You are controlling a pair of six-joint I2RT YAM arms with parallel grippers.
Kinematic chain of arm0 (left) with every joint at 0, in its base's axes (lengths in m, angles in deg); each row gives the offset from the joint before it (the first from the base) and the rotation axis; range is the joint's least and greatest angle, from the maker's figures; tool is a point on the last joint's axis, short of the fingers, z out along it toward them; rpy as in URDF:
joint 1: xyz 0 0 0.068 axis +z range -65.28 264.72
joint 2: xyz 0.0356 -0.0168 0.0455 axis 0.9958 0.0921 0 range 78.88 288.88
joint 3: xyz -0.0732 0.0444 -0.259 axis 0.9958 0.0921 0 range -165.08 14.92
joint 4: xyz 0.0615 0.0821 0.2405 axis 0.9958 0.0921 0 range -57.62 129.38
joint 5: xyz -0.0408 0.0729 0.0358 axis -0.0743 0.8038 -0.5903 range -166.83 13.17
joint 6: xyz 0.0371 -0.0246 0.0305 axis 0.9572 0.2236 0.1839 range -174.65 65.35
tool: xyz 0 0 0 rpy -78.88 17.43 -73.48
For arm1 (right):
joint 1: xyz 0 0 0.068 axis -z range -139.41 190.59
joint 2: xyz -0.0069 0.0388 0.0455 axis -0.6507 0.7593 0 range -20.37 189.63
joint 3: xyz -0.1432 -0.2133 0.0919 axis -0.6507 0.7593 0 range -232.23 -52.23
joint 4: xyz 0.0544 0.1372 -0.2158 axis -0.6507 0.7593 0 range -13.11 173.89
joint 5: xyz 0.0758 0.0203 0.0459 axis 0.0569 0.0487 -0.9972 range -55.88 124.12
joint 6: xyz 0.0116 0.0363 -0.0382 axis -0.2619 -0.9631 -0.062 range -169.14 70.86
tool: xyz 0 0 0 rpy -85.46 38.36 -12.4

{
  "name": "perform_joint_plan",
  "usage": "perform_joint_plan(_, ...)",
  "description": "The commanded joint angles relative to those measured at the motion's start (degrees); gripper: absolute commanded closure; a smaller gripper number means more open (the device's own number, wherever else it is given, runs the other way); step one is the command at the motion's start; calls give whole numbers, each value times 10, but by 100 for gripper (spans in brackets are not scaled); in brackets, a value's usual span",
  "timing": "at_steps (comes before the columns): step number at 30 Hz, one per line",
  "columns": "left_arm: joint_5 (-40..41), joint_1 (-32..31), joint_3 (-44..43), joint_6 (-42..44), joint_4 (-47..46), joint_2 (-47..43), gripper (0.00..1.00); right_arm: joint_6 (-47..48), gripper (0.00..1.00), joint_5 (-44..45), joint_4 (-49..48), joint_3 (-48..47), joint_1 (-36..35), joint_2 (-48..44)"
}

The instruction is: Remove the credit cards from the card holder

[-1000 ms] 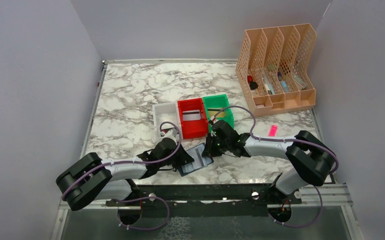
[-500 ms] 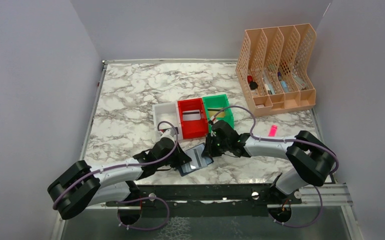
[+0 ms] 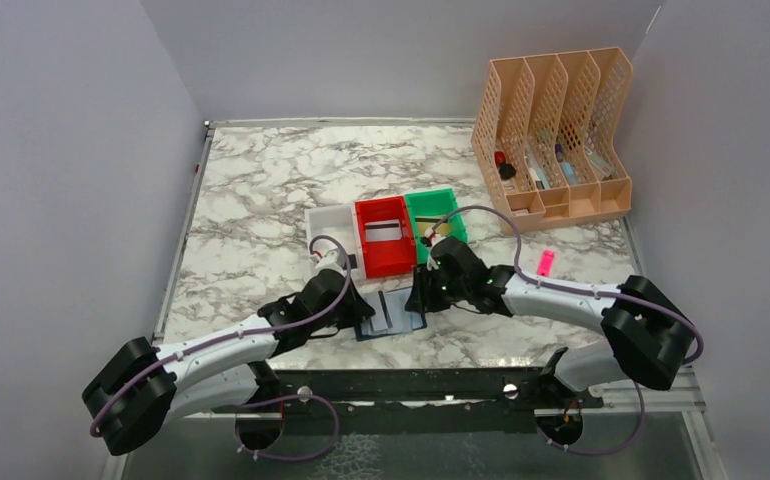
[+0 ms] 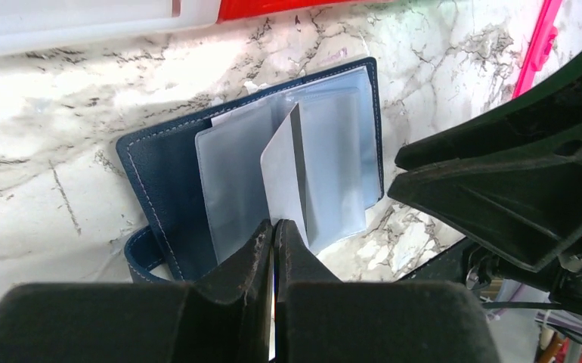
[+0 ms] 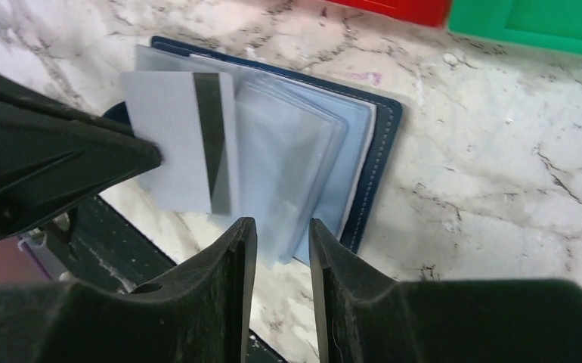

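**1 card [image 4: 282, 170] pinched in the left gripper [image 4: 274, 227]**

Your left gripper is pressed onto the silvery-grey card's near edge, above the card holder [image 4: 159, 178] lying open at lower centre of the top view. Your right gripper [image 5: 282, 227] hangs spread and empty, just beside the holder's right edge.

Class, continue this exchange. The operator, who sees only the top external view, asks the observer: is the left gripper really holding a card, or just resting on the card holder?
Observer: In the left wrist view, the left gripper is shut on the edge of a silvery-grey card, which is tilted up from the open card holder.
Operator: Any marking on it?
Observer: In the right wrist view, a dark stripe runs across its face.
Operator: And the right gripper?
Observer: The right gripper has its jaws apart with nothing between them, at the edge of the clear sleeves.
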Motion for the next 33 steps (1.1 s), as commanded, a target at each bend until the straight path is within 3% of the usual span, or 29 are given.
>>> perform_joint_plan(1,34,3,-29,38,50,-4,100,27,63,-52,3,-23,-1,-12)
perform_joint_plan(7,51,4,-48,46,79,-14,100,33,64,-152,-57,-27,-1,52)
perform_joint_plan(13,84,5,-62,48,125,-54,100,26,65,-37,14,-38,-1,90)
perform_joint_plan(17,103,5,-69,56,142,-82,100,40,65,33,46,-37,-1,47)
perform_joint_plan(27,78,5,-70,92,79,-118,100,40,60,28,-1,-3,-1,-95)
perform_joint_plan(30,66,4,-62,103,48,-137,100,29,52,58,-7,14,-1,-131)
perform_joint_plan(33,56,5,-54,113,22,-152,100,12,30,78,-19,32,-1,-159)
